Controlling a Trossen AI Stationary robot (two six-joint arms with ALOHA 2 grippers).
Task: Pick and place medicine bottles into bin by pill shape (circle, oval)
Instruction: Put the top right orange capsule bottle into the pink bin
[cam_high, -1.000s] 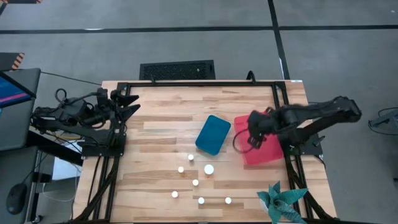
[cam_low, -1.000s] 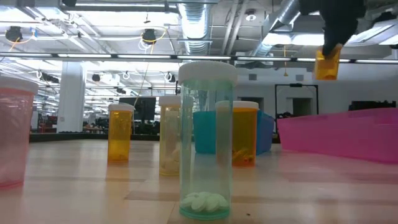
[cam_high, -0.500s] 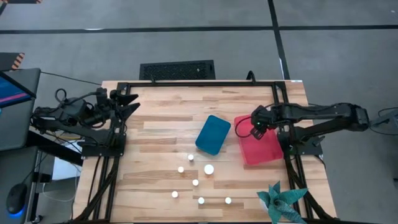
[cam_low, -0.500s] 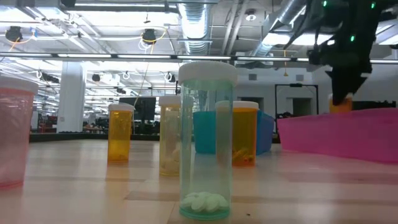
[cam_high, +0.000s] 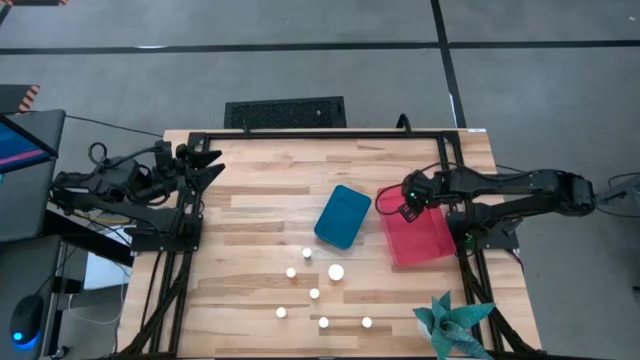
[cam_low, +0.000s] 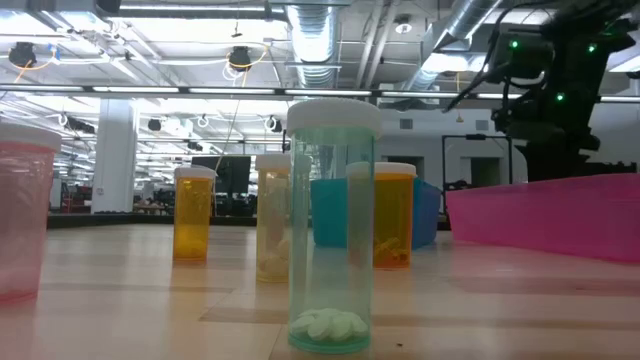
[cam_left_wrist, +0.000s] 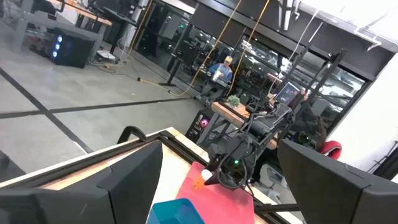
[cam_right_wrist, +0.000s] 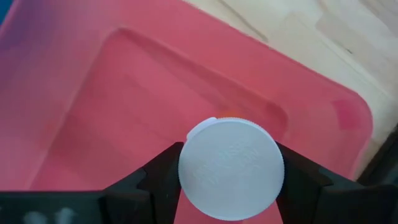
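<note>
My right gripper (cam_high: 408, 197) is shut on an orange medicine bottle with a white cap (cam_right_wrist: 231, 168), low over the far left part of the red bin (cam_high: 420, 238). In the low view the bin's pink wall (cam_low: 545, 215) hides the bottle. The teal bin (cam_high: 342, 216) lies to the left of the red one. Several white-capped bottles (cam_high: 314, 294) stand upright on the table's near middle; the low view shows them close, a clear teal one (cam_low: 335, 225) nearest. My left gripper (cam_high: 205, 166) is open and empty at the table's far left. My right gripper pinches the bottle between its two fingers (cam_right_wrist: 158, 182) at opposite sides of the white cap's rim (cam_right_wrist: 186, 171). The fingers come from above, pointing down. The bottle stands upright, cap up, inside the red bin; whether its base touches the bin's floor I cannot tell.
A teal paper plant (cam_high: 452, 322) stands at the table's near right corner. A black frame (cam_high: 320, 134) runs along the table's far edge and sides. Bare wood lies between the left arm and the bins.
My right gripper has gone down and a little toward the table's far edge with the orange bottle. The bottle has gone from high above the red bin to below the bin's rim, where the wall hides it in the low view.
</note>
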